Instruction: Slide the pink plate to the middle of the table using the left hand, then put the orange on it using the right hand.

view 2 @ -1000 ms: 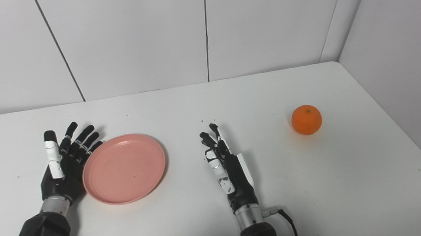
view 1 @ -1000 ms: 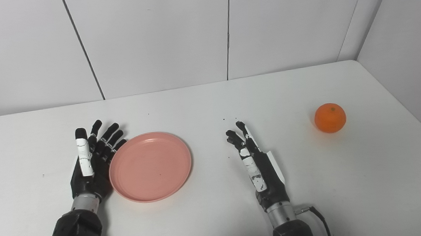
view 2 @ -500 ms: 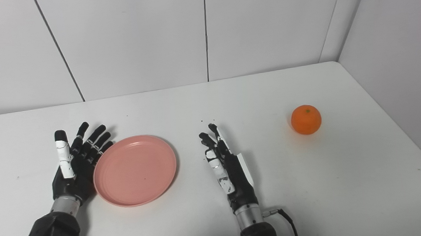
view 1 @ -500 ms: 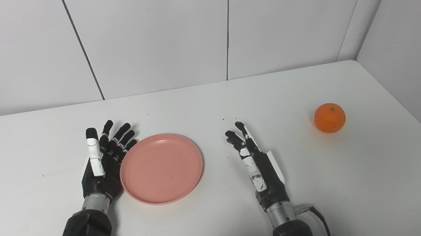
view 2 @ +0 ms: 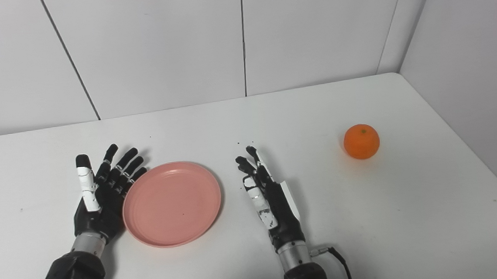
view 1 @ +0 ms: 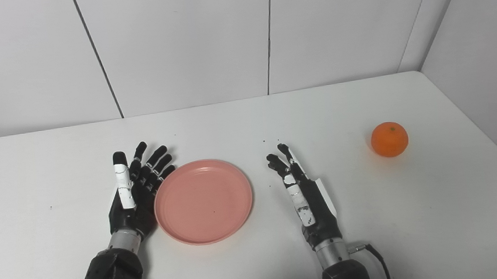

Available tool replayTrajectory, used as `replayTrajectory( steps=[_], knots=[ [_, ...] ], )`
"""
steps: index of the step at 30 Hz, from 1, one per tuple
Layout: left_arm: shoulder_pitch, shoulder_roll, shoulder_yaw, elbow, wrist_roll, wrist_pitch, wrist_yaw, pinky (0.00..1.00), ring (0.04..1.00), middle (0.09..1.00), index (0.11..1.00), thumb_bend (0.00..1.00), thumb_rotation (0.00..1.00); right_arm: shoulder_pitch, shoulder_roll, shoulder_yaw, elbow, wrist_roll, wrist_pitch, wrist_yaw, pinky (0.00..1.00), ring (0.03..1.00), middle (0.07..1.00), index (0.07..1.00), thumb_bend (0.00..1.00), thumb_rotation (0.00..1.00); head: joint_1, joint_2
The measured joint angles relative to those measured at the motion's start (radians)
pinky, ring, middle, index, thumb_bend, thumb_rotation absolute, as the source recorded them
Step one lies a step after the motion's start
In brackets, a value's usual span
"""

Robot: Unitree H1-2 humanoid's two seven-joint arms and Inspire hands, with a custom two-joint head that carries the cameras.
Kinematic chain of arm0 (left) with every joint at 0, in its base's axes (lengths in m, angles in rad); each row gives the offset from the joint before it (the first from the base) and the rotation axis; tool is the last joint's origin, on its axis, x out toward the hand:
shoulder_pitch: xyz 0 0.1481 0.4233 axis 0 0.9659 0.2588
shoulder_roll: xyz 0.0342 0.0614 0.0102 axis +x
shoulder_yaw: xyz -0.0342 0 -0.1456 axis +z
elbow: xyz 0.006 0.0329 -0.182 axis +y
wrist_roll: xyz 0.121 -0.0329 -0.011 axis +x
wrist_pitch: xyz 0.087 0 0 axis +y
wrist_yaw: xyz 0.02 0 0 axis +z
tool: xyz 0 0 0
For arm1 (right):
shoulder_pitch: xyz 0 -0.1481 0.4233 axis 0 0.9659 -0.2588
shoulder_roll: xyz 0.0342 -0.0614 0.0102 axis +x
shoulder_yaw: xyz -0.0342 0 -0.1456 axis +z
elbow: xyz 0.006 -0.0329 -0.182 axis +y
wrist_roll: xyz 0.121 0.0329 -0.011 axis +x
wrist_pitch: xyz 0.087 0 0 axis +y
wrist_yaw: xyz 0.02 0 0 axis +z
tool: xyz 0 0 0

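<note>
The pink plate (view 1: 203,201) lies flat on the white table (view 1: 247,126), a little left of centre. My left hand (view 1: 134,195) stands open on edge against the plate's left rim, fingers straight and pointing away from me. Right of the plate, a small gap away, my right hand (view 1: 305,194) rests open on the table with nothing in it. The orange (view 1: 389,139) sits alone far to the right, well clear of both hands.
White wall panels close off the table's back edge and a wall runs along its right side (view 1: 478,53). A thin cable (view 1: 372,249) trails from my right wrist near the front edge.
My left hand has pushed the pink plate to the right across the table, closing most of the gap to my right hand. The right hand and the orange have stayed put.
</note>
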Motion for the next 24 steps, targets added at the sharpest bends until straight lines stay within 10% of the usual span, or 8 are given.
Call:
replayTrajectory(
  steps=[16,24],
  knots=[
    [0.031,-0.021,-0.002,-0.003,0.003,-0.045,-0.008,0.91,0.897,0.877,1.000,0.97,0.94,0.055,-0.066,-0.046,-0.092,-0.021,0.003,-0.003,0.90,0.894,0.879,0.906,0.88,1.00,0.014,0.000],
    [0.032,-0.037,-0.001,0.019,0.003,-0.085,-0.012,0.92,0.897,0.869,1.000,0.96,0.93,0.039,-0.089,-0.046,-0.171,-0.200,0.003,-0.034,0.87,0.852,0.857,0.900,0.78,1.00,-0.009,-0.014]
  ],
)
